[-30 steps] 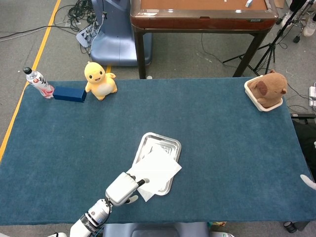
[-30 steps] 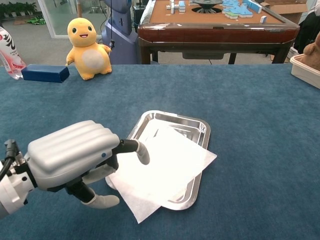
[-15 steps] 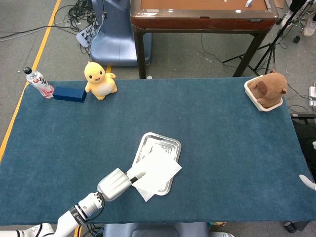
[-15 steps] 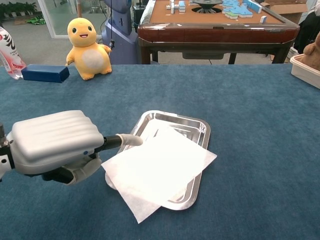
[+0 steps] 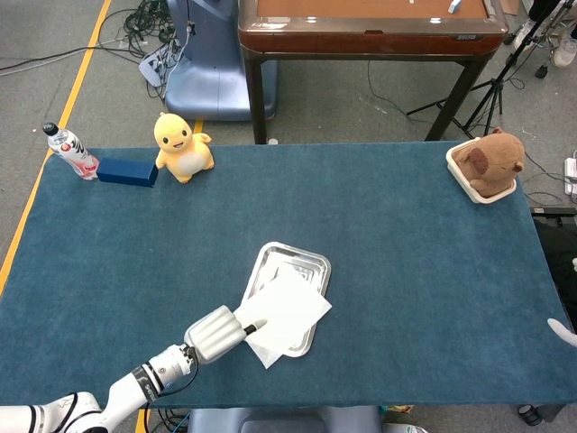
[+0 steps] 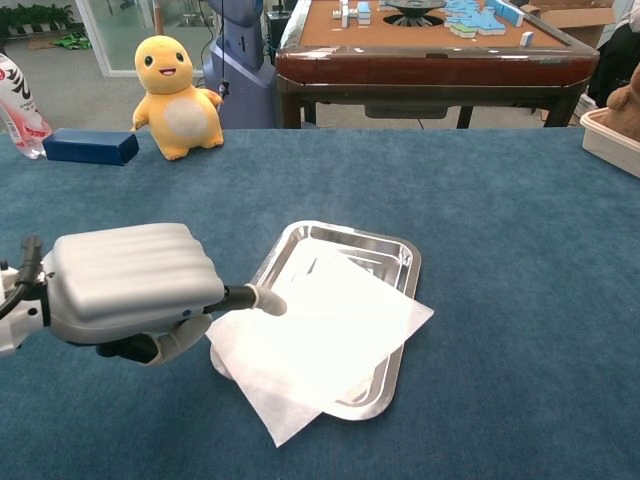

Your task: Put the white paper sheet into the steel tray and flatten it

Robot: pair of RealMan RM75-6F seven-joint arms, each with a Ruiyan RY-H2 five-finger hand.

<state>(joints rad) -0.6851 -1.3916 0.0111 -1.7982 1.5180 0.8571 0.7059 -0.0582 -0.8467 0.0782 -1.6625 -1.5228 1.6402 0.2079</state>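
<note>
Our left robot hand [image 6: 130,290] holds nothing; one extended finger [image 6: 262,299] touches the sheet [image 6: 325,340], which lies askew over the tray [image 6: 398,255].

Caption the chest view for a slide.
Left hand reaches one finger to the edge of the white paper sheet, which lies askew over the steel tray, overhanging its near rim.

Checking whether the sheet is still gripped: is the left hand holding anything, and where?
Cannot tell: the left hand has one finger on the sheet's left edge; any pinch is hidden.
</note>
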